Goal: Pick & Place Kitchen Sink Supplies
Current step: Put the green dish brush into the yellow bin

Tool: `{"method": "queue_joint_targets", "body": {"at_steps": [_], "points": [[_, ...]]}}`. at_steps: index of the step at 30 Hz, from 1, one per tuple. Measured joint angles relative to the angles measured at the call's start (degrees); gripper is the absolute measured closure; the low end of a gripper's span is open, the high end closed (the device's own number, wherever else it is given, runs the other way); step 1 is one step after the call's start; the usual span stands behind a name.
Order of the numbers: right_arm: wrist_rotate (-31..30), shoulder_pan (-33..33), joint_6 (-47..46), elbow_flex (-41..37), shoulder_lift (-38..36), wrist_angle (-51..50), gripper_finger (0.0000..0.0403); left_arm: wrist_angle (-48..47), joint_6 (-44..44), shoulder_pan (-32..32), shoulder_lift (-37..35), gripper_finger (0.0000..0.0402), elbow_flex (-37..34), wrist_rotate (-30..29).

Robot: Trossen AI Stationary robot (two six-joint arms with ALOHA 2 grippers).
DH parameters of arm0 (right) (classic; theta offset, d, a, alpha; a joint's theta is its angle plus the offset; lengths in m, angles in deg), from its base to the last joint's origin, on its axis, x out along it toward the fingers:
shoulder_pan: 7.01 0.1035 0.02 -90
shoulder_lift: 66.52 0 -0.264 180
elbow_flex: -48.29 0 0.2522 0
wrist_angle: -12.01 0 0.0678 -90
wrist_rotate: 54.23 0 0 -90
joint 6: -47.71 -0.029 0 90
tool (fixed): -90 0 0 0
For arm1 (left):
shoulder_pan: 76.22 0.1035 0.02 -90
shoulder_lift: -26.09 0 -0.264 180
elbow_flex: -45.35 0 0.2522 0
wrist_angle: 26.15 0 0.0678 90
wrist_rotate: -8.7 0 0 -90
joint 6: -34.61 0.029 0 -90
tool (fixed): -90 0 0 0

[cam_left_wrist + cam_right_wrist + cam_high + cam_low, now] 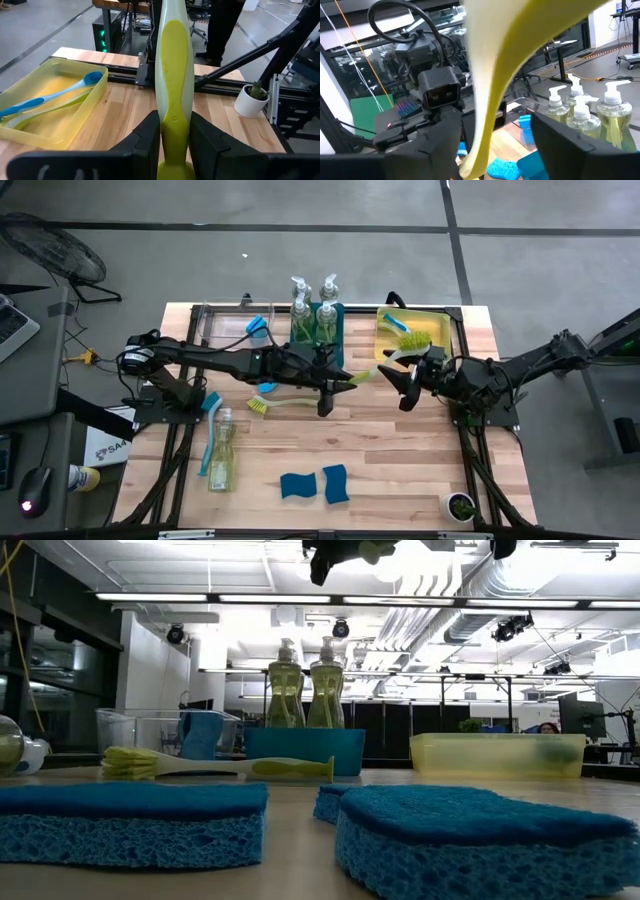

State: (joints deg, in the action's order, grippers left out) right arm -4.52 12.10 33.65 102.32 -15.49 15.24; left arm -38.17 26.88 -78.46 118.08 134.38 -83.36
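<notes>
Item: lime-green dish brush [362,375], airborne above mid-table, long axis running left to right across the table between the two arms; handle end toward the left arm, the other end toward the right arm

Left gripper [335,385]: reaches in from the table's left side, fingers pressed onto the brush handle from both sides; the left wrist view shows the handle [173,75] standing straight out from between the two dark fingers [145,142]

Right gripper [408,380]: meets the same brush from the right side. In the right wrist view the pale yellow-green shaft [495,95] passes between its fingers [440,145], which stand spread with gaps on either side, no contact visible

Other stock:
- second lime-green dish brush [280,402], flat on the wood below the left arm, long axis roughly left to right, bristle head to the left
- blue dish brush [209,430] lying near the left edge, beside a clear pump bottle [221,452] on its side
- four upright pump bottles [314,315] in the teal bin [318,330]
- yellow bin [410,330] at the far right, holding brushes
- clear bin [225,325] at the far left
- two blue sponges [315,483] near the front edge, just beside each other
- small potted plant [458,506] at the front right corner
</notes>
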Motion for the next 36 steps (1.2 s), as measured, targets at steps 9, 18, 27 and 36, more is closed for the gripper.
{"method": "queue_joint_targets", "body": {"at_steps": [9, 18, 27, 36], "points": [[-1.14, 0.00, -0.41, 0.02, 0.00, -1.22, 0.0314, 0.67, -0.25, 0.02, 0.02, 0.0325, -0.04, -0.73], [-0.99, 0.02, -0.56, 0.07, 0.00, -1.11, 0.0374, 0.71, 0.11, 0.02, 0.07, 0.0325, -0.07, -0.68], [-2.74, 0.02, -0.38, 0.13, -0.04, -1.57, 0.0374, -0.27, 2.38, 0.04, 0.07, 0.0295, -0.04, -0.85], [-6.79, 0.02, 0.63, 0.13, -2.81, -4.02, 0.0374, -2.70, 5.83, 0.04, -0.47, 0.0177, 0.09, -2.68]]}}
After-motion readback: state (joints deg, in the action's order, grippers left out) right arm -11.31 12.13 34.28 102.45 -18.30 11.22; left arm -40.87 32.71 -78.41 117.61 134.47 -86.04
